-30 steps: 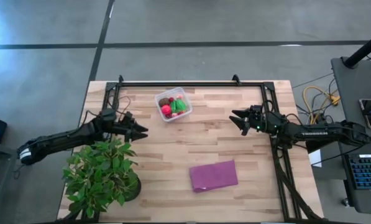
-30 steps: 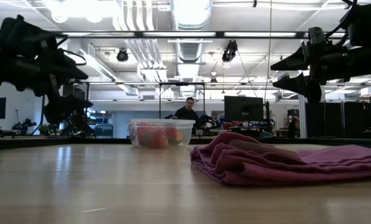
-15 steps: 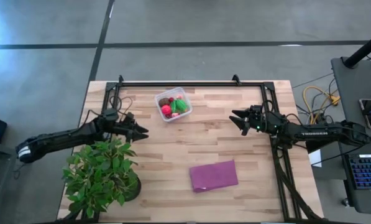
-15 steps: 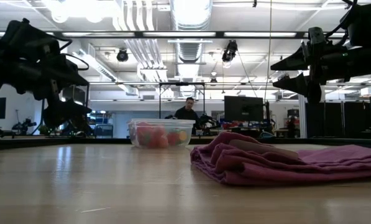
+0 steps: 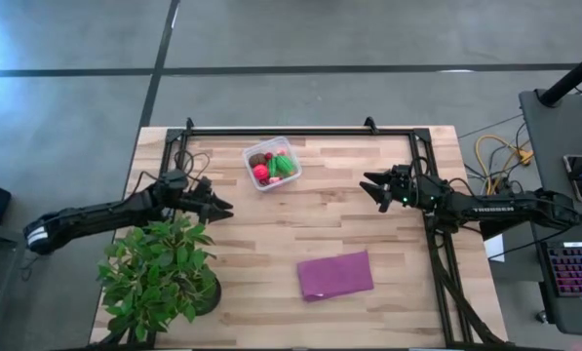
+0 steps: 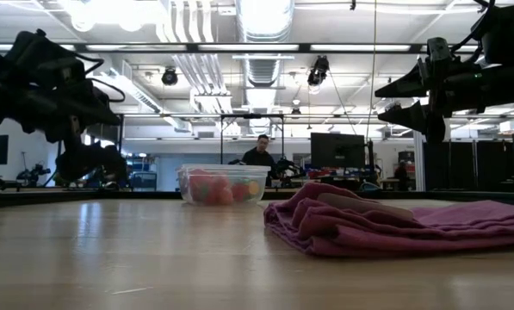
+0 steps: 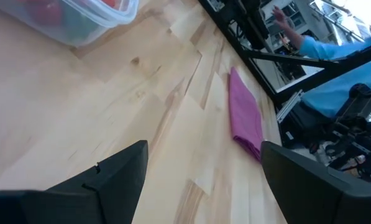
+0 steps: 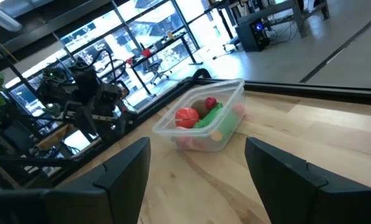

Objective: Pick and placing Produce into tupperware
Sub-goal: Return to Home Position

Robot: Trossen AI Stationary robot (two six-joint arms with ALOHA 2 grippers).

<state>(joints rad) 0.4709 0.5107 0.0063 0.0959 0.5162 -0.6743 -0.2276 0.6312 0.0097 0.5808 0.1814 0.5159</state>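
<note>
Small toy produce point(image 5: 271, 169) sits inside the clear square plastic tupperware point(image 5: 252, 154) at the wooden worktop's point(image 5: 271, 234) far side. Left gripper point(image 5: 224, 209) and right gripper point(image 5: 370, 192) gape wide, empty. I would retract both high, clear of the leafy potted plant point(image 5: 159, 278), which may hide strays.

Two dark robot arms reach in from opposite sides of the table point(image 5: 271, 234), both held above its surface. The left arm comes in from the left edge, stretched out almost straight, and its left hand point(image 5: 220, 207) points right toward the middle. Its two fingers point(image 7: 120, 177) stand wide apart with nothing between them. The right arm comes in from the right edge, also nearly level, and its right hand point(image 5: 372, 192) points left. Its fingers point(image 8: 126, 171) are spread too, one above the other in the low view, holding nothing. The two hands face each other, well apart.
</note>
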